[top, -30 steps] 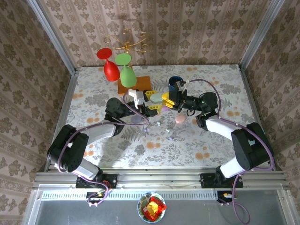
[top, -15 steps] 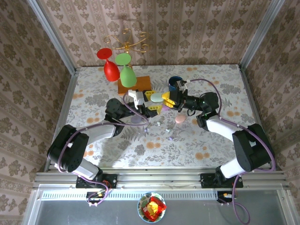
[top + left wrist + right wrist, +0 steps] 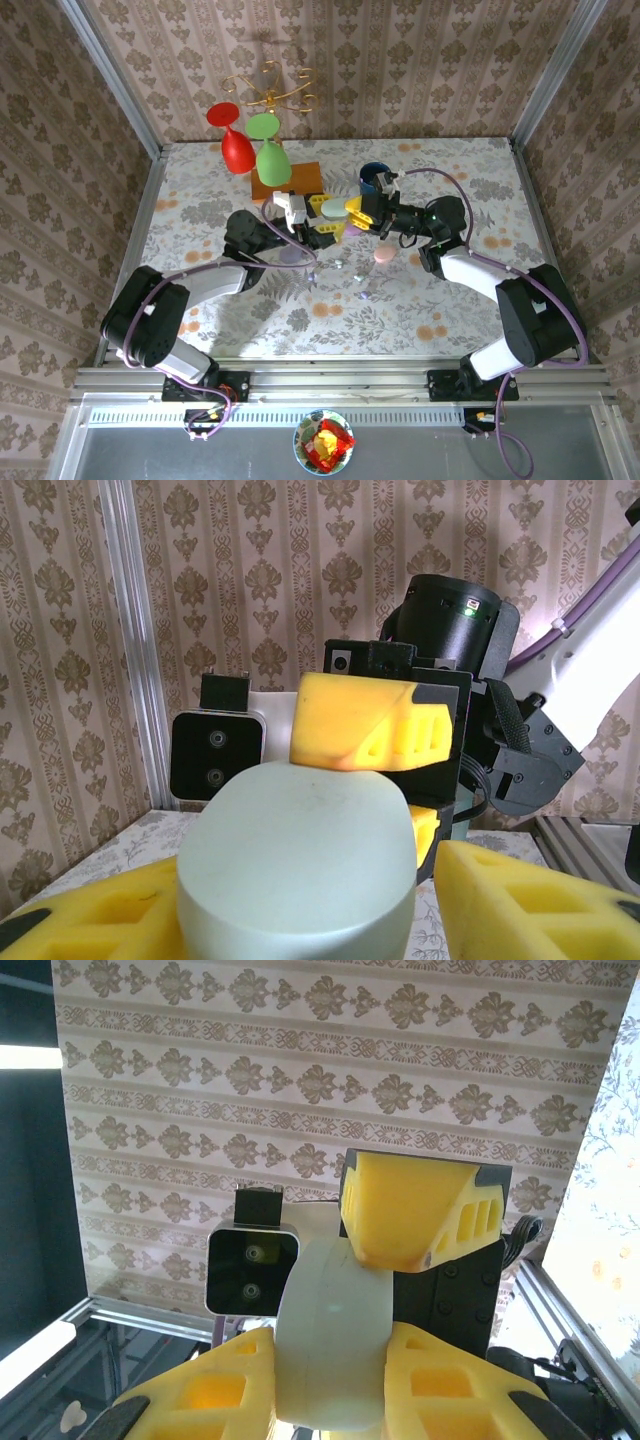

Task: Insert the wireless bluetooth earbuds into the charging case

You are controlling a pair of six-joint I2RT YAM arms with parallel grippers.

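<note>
A pale green oval charging case (image 3: 333, 209) hangs above the table's middle, held by my right gripper. My left gripper (image 3: 326, 216) is closing on it from the left. In the left wrist view the case (image 3: 300, 850) sits between my left gripper's (image 3: 300, 915) yellow fingers (image 3: 540, 900). My right gripper (image 3: 352, 212) is shut on the case's other end. In the right wrist view the case (image 3: 335, 1340) is squeezed between the pads of the right gripper (image 3: 330, 1385). Tiny pale earbuds (image 3: 339, 264) lie on the floral table below, another (image 3: 358, 281) a little nearer.
A pink oval case (image 3: 383, 256) and a lavender one (image 3: 291, 255) lie on the table under the arms. Behind stand a blue cup (image 3: 373, 178), an orange block (image 3: 290, 185), red and green goblets (image 3: 240, 150) and a gold stand (image 3: 270, 88).
The left gripper has closed very slightly at the case. Otherwise both arms and the case stay where they were.
</note>
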